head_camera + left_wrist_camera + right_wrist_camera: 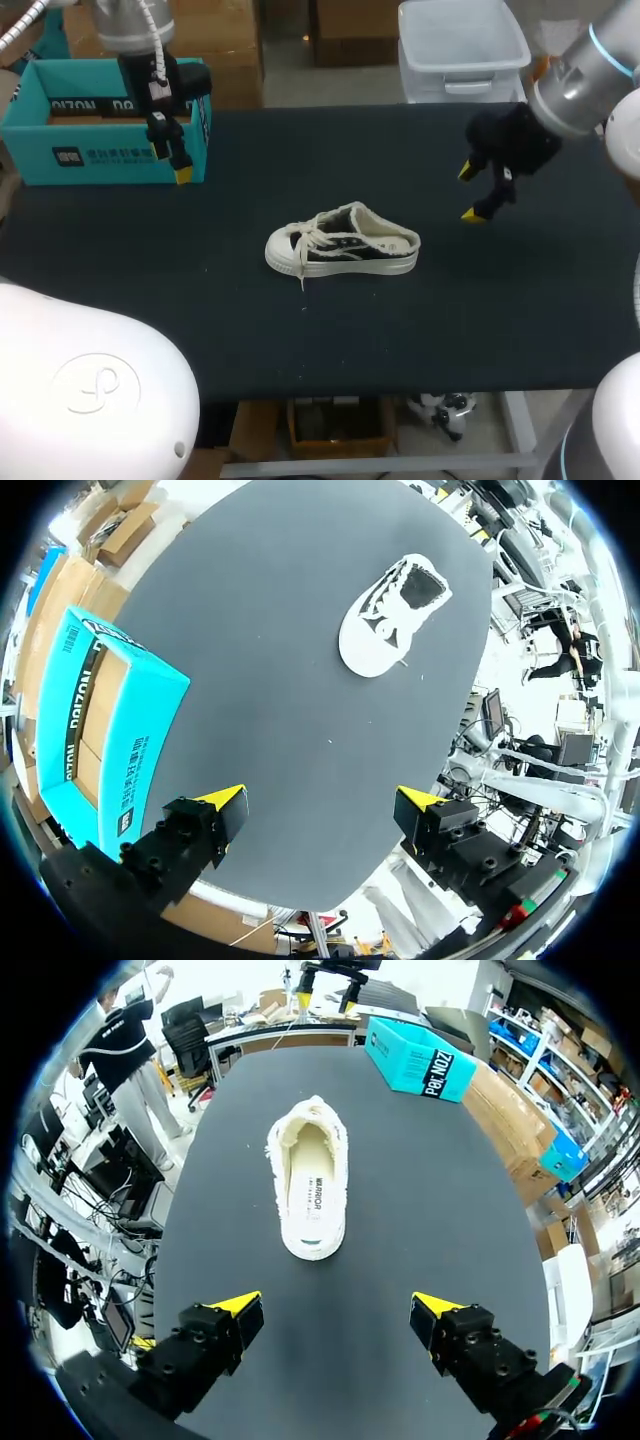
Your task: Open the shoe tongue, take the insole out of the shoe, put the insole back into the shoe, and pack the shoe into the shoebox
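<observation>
Before choosing an arm for the tongue (322,235), fix the lie of the shoe (342,240): upright on its sole at mid-desk (300,340), long axis running side to side, toe toward the left, heel toward the right.

Count the right arm (590,80) as the nearer one. Note its jaws hanging above the desk just beyond the heel end, spread wide and gripping nothing. From that wrist, see the shoe dead ahead, lengthwise in line with the gap between the tips, heel end nearest, insole (312,1185) showing in the opening.

Place the left arm (135,25) well apart from the shoe, with its jaws beside the box (100,150) at the desk's far left corner, likewise wide open and empty. From that wrist, find the shoe far ahead and slanted, toe end closer.

Judge nothing of the task done yet: tongue unopened, insole in place. Favour the right side for the first reach.
</observation>
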`<state>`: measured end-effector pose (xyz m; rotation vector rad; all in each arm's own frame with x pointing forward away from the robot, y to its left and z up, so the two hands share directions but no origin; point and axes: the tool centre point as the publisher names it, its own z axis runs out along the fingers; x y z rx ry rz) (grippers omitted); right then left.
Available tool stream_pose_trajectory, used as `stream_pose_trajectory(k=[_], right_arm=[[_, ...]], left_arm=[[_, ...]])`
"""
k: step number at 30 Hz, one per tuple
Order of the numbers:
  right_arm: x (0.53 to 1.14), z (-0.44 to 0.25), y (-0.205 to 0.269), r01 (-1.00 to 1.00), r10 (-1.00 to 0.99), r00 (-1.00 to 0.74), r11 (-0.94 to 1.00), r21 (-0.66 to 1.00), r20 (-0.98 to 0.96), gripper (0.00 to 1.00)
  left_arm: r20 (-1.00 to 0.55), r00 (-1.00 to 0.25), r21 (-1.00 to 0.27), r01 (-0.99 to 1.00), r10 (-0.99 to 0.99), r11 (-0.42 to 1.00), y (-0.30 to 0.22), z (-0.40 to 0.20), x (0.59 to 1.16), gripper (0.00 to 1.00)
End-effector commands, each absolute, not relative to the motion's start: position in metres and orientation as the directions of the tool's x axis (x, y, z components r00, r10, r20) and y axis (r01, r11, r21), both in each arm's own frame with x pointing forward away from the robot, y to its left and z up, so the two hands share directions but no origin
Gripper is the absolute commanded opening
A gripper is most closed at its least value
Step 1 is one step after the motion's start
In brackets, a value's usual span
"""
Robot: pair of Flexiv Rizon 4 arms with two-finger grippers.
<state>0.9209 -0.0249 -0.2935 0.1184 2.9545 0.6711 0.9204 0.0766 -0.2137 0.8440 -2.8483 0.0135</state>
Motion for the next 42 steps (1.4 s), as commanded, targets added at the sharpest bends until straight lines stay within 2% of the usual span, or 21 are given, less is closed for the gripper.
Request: stream_pose_trajectory(k=[1, 4, 11, 16, 28, 42], right_arm=[[0.918, -0.294, -0.025, 0.052, 0.108, -0.989, 0.899, 0.435, -0.105, 1.00], [0.918, -0.294, -0.025, 0.052, 0.108, -0.989, 0.899, 0.435, -0.105, 1.00], [0.929, -0.324, -0.005, 0.100, 0.120, -0.993, 0.869, 0.485, -0.010, 1.00], [0.925, -0.340, 0.005, 0.072, 0.104, -0.994, 0.839, 0.540, -0.029, 1.00], [0.904, -0.376, 0.019, 0.108, 0.114, -0.993, 0.757, 0.644, 0.033, 1.00], [0.911, -0.405, 0.047, 0.121, 0.098, -0.992, 0.703, 0.700, 0.073, 1.00]], left_arm=[[0.165, -0.825, 0.041, -0.542, -0.541, 0.839, 0.076, -0.214, 0.921, 1.00], [0.165, -0.825, 0.041, -0.542, -0.541, 0.839, 0.076, -0.214, 0.921, 1.00], [0.204, -0.592, 0.026, -0.793, -0.780, 0.609, 0.045, -0.226, 0.897, 1.00], [0.220, -0.538, 0.008, -0.833, -0.814, 0.553, 0.037, -0.230, 0.884, 1.00], [0.222, -0.490, 0.007, -0.864, -0.843, 0.504, 0.015, -0.246, 0.871, 1.00], [0.220, -0.510, 0.016, -0.851, -0.832, 0.526, -0.010, -0.255, 0.868, 1.00]])
